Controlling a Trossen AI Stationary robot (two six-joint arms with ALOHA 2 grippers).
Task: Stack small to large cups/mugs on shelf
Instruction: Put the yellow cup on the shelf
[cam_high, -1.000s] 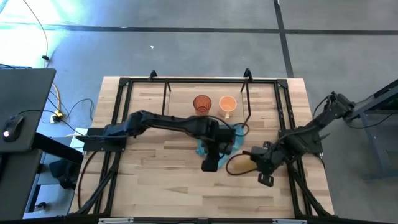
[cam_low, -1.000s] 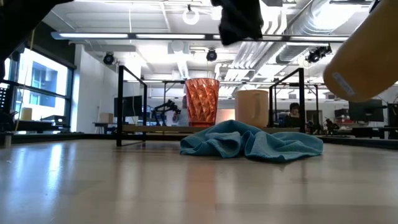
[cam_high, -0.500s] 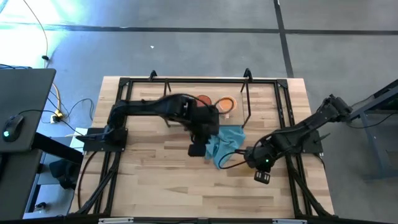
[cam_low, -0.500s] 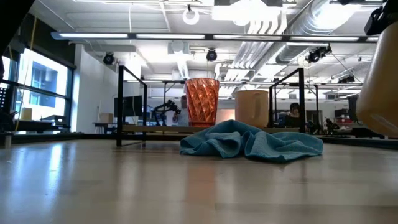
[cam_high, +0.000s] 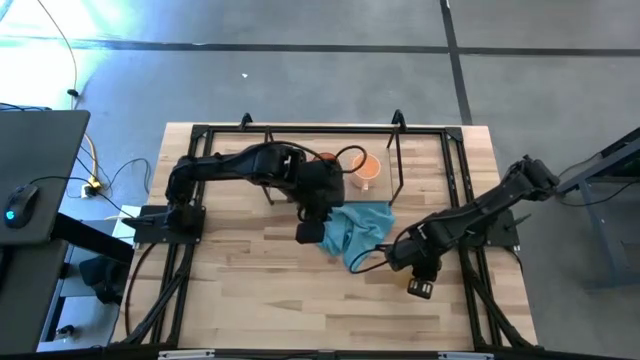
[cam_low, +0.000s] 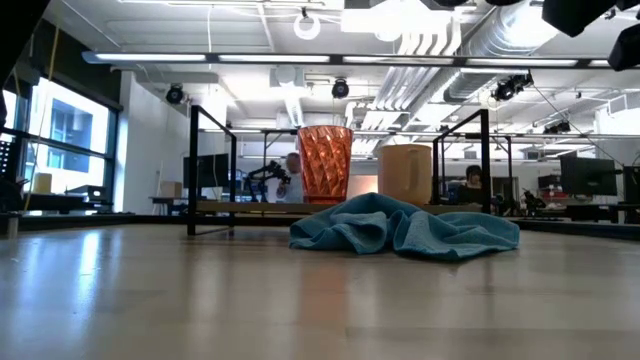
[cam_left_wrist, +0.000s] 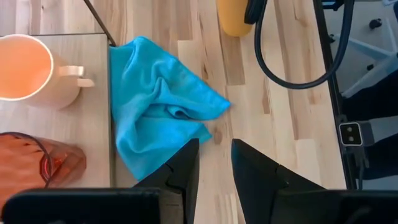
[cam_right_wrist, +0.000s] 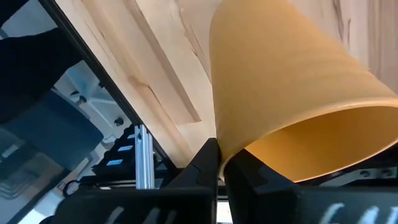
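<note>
Left gripper pulls back toward centre frame, fingers parted, empty. Right gripper clamps amber cup rim at lower right; lower it to the table and release it there.

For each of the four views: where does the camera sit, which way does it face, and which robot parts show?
High: overhead, straight down; both arms, light wooden table.
Low: tabletop height, level; crumpled teal cloth, no tool clearly seen.
Left wrist: looks down past the left tool, its fingers open, over the cloth.
Right wrist: right tool shut on amber-brown cup.
Shared: high and left wrist both show the light orange handled mug.
</note>
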